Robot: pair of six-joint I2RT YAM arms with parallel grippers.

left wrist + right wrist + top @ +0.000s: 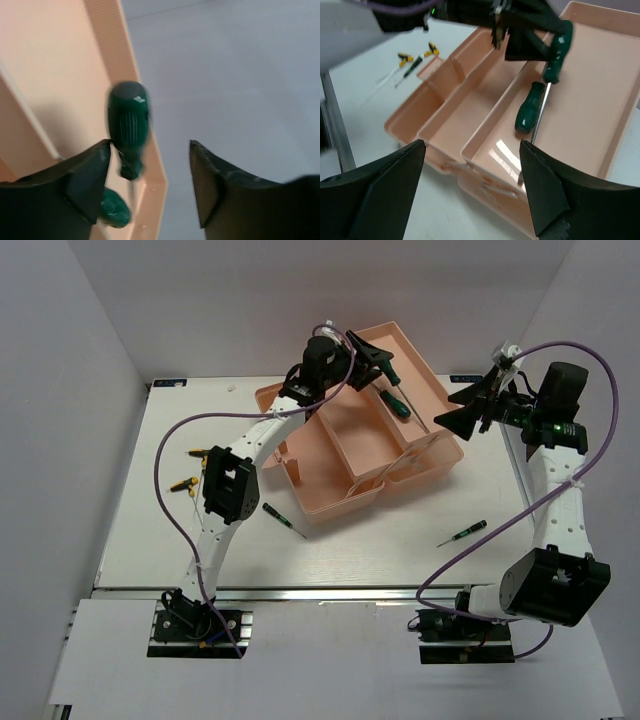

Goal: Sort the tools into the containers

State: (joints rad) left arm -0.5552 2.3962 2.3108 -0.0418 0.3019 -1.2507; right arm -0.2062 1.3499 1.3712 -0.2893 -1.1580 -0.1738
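The salmon-pink toolbox [330,490] stands open mid-table. My left gripper [378,358] is open over its far right tray. In the left wrist view [150,142] a blurred dark green screwdriver [129,125] hangs handle-up beside the left finger, not clamped. A second green screwdriver [112,207] lies in the tray below. Both show in the right wrist view, one upright [557,50], one lying [530,107]. My right gripper [458,408] is open and empty beside the box's right end, and shows in its own view [472,142]. Green screwdrivers [283,520] [462,533] and yellow-handled ones [200,453] [185,483] lie on the table.
The toolbox's middle compartment [465,112] and left compartment [415,112] hold nothing visible. White walls close in the table on the left, back and right. A metal rail [330,593] runs along the near edge.
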